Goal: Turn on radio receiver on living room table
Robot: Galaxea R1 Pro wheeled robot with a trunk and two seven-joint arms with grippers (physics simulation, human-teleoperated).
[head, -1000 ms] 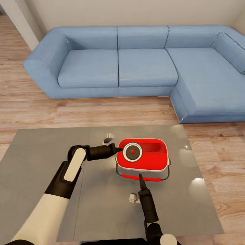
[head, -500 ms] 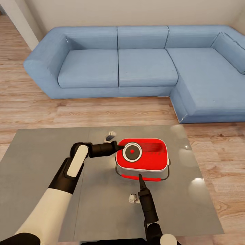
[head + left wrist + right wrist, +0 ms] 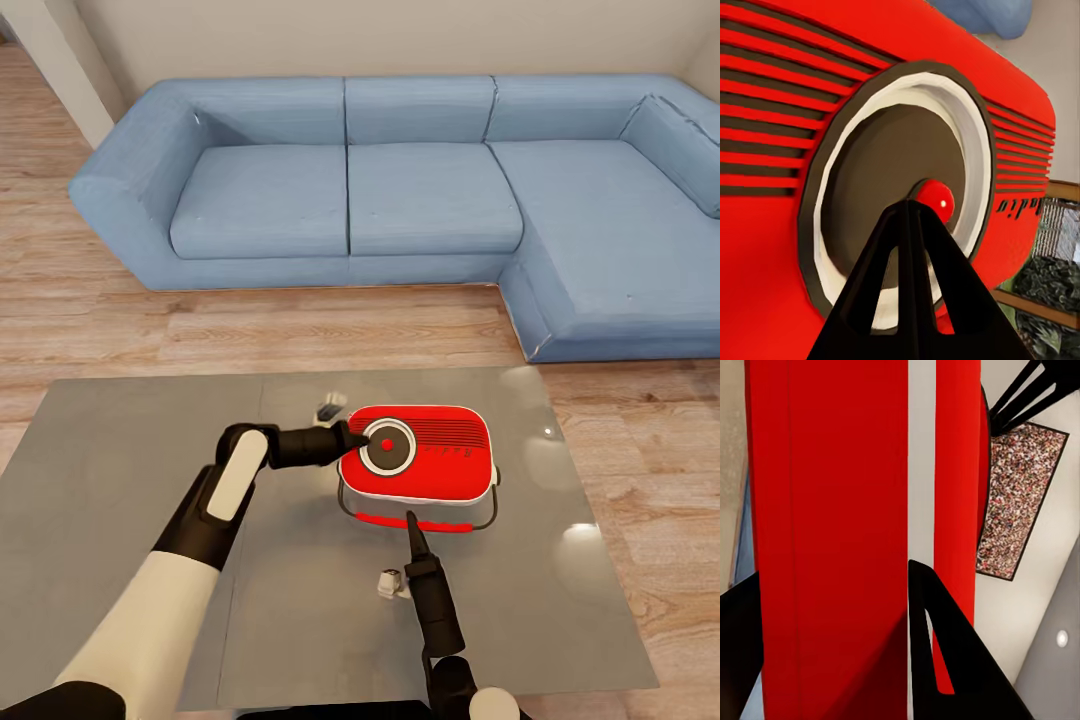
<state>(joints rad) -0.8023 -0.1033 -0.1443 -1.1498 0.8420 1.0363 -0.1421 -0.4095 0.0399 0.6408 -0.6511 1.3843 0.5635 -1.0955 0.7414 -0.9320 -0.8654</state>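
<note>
The red radio receiver (image 3: 420, 455) is held up above the glossy grey table (image 3: 130, 480), dial face up, its wire handle toward me. My left gripper (image 3: 362, 438) is shut, and its joined tip (image 3: 916, 208) is over the left part of the grey-ringed dial (image 3: 967, 142), just short of the red centre knob (image 3: 936, 196). My right gripper (image 3: 410, 520) points at the radio's near side. In the right wrist view its fingers (image 3: 945, 660) are closed on the radio's red handle, one on each side.
The blue L-shaped sofa (image 3: 400, 190) runs along the far wall and down the right side. A strip of light wood floor (image 3: 300, 330) separates it from the table. The crowd picture (image 3: 1016, 502) shows past the radio's edge.
My left arm has reached further right, bringing its shut tip in over the dial's left rim, toward the red centre knob. The right gripper and the radio have stayed put.
</note>
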